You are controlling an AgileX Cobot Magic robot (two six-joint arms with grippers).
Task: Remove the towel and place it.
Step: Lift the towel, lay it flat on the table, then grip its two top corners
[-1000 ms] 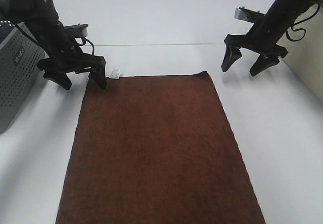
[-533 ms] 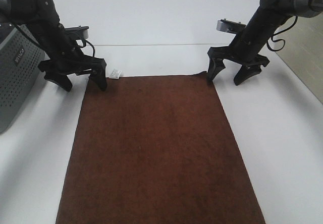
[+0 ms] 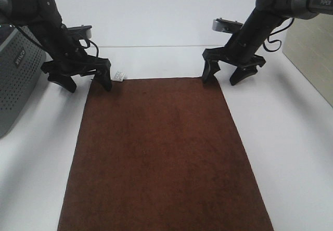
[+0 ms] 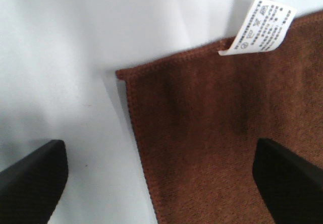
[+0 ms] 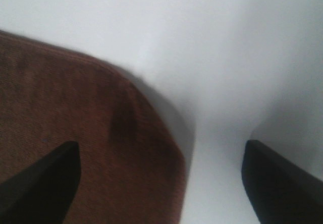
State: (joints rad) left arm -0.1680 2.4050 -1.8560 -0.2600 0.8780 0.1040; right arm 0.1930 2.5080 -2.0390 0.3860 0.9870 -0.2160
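The dark brown towel (image 3: 161, 153) lies flat on the white table, its small white tag (image 3: 119, 76) on the far short edge. My left gripper (image 3: 86, 81) is open, astride the towel's far left corner (image 4: 123, 75), one finger over the cloth and one over the table; the tag (image 4: 260, 27) shows in its wrist view. My right gripper (image 3: 225, 75) is open, astride the far right corner (image 5: 151, 113), one finger (image 5: 38, 183) over the cloth, the other (image 5: 282, 183) over bare table. Neither holds anything.
A grey perforated box (image 3: 15, 75) stands at the left edge, close to the left arm. A beige surface (image 3: 312, 54) borders the table at the right. A seam line (image 3: 156, 46) crosses the table behind the towel.
My right gripper has moved left and nearer the towel, from beside it to straddling its far right corner. My left gripper has barely moved.
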